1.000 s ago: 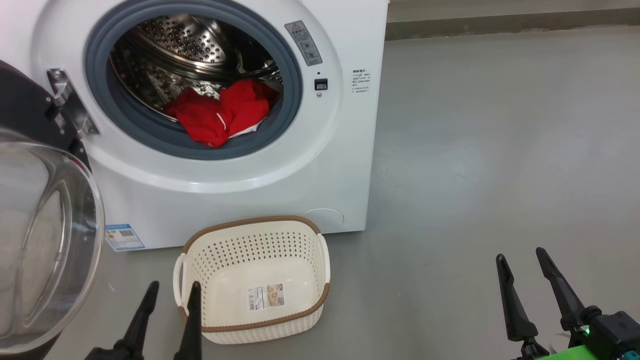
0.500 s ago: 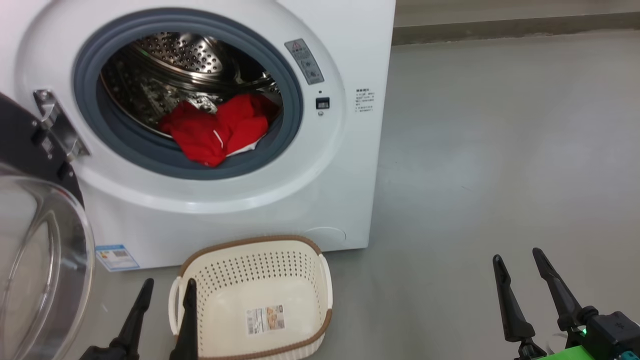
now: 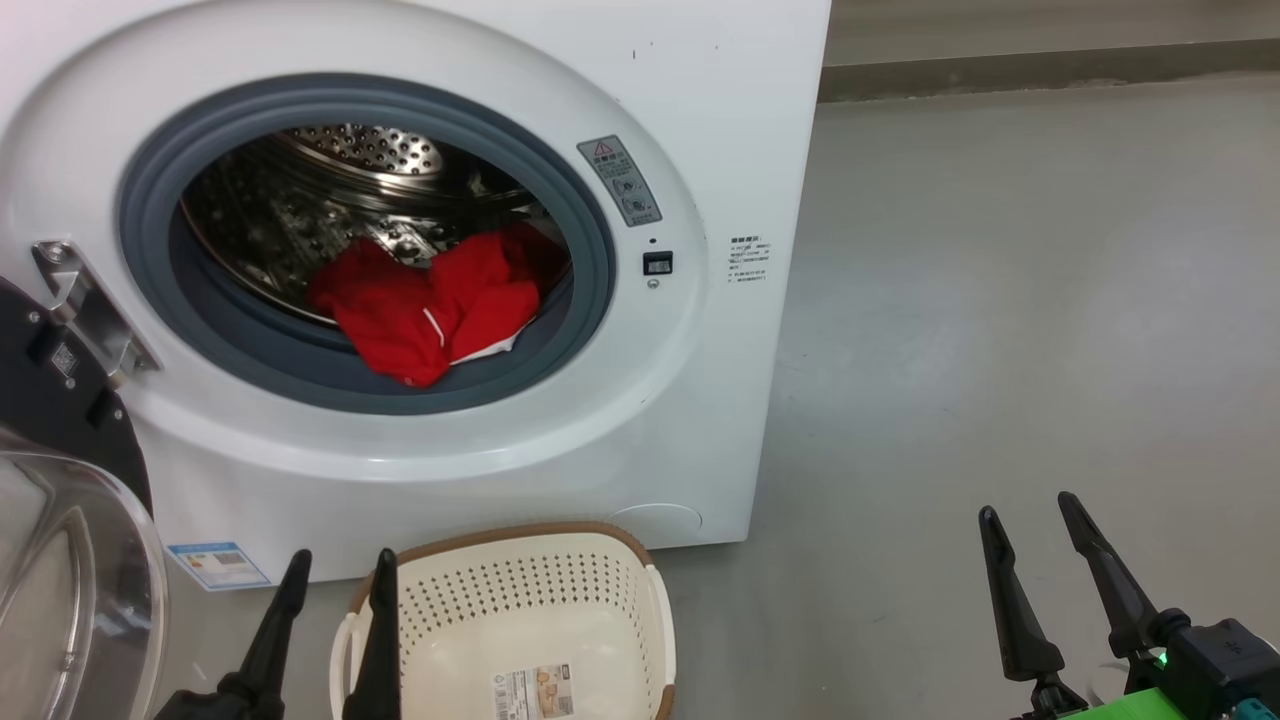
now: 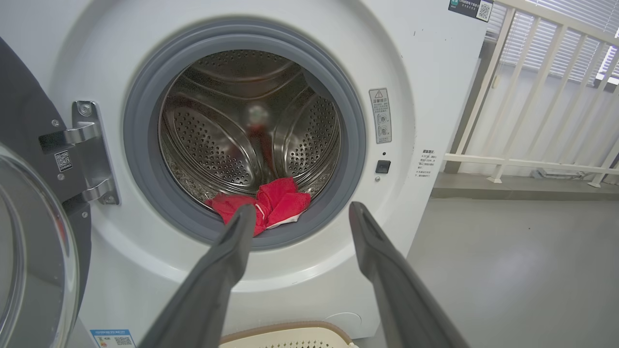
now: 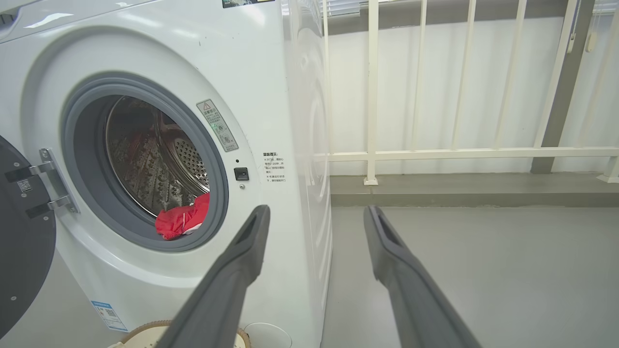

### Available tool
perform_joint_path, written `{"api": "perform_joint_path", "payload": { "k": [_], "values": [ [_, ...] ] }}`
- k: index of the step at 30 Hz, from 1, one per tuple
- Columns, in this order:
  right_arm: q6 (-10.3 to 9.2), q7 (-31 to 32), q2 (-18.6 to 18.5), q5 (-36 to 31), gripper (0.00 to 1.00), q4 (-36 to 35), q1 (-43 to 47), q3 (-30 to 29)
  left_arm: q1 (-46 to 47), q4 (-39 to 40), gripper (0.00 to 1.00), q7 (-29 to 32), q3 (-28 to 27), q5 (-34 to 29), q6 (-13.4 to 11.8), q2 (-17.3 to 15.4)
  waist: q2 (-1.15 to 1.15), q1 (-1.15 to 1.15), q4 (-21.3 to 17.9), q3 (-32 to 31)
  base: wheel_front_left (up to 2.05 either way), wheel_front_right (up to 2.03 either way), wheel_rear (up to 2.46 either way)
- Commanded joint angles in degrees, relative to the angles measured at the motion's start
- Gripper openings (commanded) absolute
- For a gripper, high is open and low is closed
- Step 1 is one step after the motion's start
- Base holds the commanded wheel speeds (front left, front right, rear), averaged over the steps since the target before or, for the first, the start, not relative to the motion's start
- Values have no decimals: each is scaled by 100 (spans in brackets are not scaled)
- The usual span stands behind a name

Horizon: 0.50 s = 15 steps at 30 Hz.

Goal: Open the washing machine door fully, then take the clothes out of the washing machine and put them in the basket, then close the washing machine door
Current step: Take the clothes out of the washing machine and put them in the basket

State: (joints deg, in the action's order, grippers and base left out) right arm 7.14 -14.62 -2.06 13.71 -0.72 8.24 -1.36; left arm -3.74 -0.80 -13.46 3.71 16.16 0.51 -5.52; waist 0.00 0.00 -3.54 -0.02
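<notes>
**Washer open, red load in the drum, both jaws empty**

- **Washing machine** (image 3: 700,100): white front-loader, stood directly on the floor (image 3: 1000,300).
- **Washing machine door** (image 3: 70,590): hung out on its steel hinge (image 3: 85,305) to the robot's left. Black frame and clear porthole were turned well clear of the opening. Judged fully open, which left the mouth free for a reach.
- **Clothes** (image 3: 430,310): one red bundle with thin white trim and a sliver of white cloth. It lay at the bottom front of the steel drum (image 4: 232,125), slumped onto the grey seal (image 3: 590,260), where a tumbled load would settle.
- **Basket** (image 3: 520,590): cream, perforated, brown rim. It sat on the floor just in front of the machine and below the opening, probably to keep the carry short. It held nothing but a paper label (image 3: 530,692).
- **Left jaws**: spread wide, nothing held, low at the basket's left end. In the wrist view they pointed at the opening. Judged the better placed of the two for the first reach.
- **Right jaws**: spread wide, empty, well apart to the right over bare floor.
- **Surface and room**: smooth grey floor with a dull sheen. A white railing (image 5: 435,153) ran behind the machine, to its right.
</notes>
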Motion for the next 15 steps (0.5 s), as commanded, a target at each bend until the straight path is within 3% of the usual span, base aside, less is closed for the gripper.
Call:
{"api": "perform_joint_path", "payload": {
  "k": [1,15],
  "values": [
    [35,-12,-82,-6,100,-138,-199,116,165,160,100,-56,-158,9,-45,-21,0,0,4,-8,0,0,0],
    [35,-15,-82,-11,100,-134,-175,131,112,242,100,-6,-100,51,-132,-31,0,0,3,-31,0,0,0]
  ]
}}
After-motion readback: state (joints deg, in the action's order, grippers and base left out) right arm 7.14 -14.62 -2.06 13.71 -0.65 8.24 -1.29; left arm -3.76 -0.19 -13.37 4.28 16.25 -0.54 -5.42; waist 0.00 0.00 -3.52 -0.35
